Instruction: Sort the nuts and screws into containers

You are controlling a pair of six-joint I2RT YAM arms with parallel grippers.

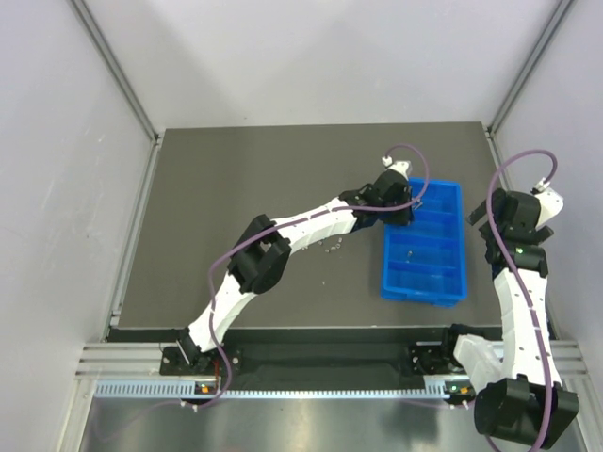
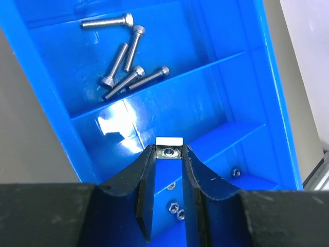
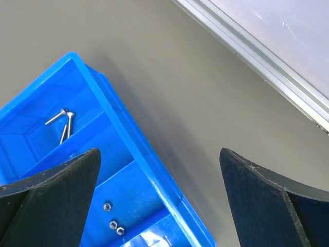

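While the left gripper [image 2: 168, 154] pinches a tiny nut [image 2: 169, 152] narrowly by its flat sides above the blue tray [image 2: 247, 77], screws [image 2: 126, 62] at its 11 o'clock and loose nuts [image 2: 175, 210] at 6, the hard, light, slick piece looks liable to slip.

I have my left arm [image 1: 283, 240] reaching forward and to the right from its base, elbow bent midway, with the wrist pitched down so the left gripper [image 2: 169, 156] points downward. Its two black fingers [image 2: 146, 175] are drawn close together, pinching a small square nut [image 2: 169, 151] at their very tips. My right arm [image 1: 520, 301] stands folded nearly upright on its own side, forearm rising from the base and the wrist tipped over at the top, and the right gripper [image 3: 159, 154] hangs with its fingers spread wide apart.
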